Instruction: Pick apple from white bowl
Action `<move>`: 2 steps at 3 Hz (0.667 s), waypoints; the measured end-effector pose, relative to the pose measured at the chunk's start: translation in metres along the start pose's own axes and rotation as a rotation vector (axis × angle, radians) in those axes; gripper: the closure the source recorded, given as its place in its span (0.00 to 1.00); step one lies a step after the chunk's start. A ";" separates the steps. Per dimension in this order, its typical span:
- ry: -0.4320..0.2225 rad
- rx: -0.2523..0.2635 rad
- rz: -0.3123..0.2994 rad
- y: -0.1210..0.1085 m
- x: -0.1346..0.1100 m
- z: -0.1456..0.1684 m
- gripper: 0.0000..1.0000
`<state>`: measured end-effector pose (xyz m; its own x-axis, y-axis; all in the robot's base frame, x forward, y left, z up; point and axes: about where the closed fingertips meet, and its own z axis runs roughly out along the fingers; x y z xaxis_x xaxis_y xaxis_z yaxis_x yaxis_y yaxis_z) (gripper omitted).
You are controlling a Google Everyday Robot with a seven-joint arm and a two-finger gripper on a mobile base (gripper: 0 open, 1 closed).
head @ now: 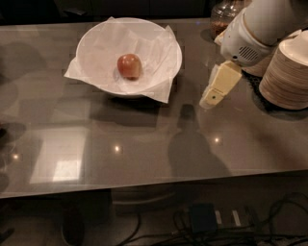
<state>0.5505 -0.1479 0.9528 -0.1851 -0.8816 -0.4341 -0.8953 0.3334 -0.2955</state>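
Observation:
A small reddish apple (129, 66) with a paler patch lies in the middle of the large white bowl (159, 38), which is lined with crumpled white paper and stands at the back centre-left of the grey table. My gripper (213, 94) hangs from the white arm (262, 26) at the right, above the table, to the right of the bowl and apart from it. It holds nothing that I can see.
A stack of beige paper plates (286, 77) topped by a small white bowl stands at the right edge, close behind the arm. A glass jar (225, 13) with brown contents is at the back. The table's front edge (154, 185) runs below, with cables on the floor.

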 end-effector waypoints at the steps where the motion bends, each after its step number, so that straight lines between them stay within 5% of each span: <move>1: -0.077 -0.003 0.022 -0.025 -0.028 0.032 0.00; 2: -0.160 -0.015 0.015 -0.044 -0.063 0.060 0.00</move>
<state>0.6258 -0.0874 0.9419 -0.1331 -0.8116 -0.5688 -0.8992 0.3403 -0.2752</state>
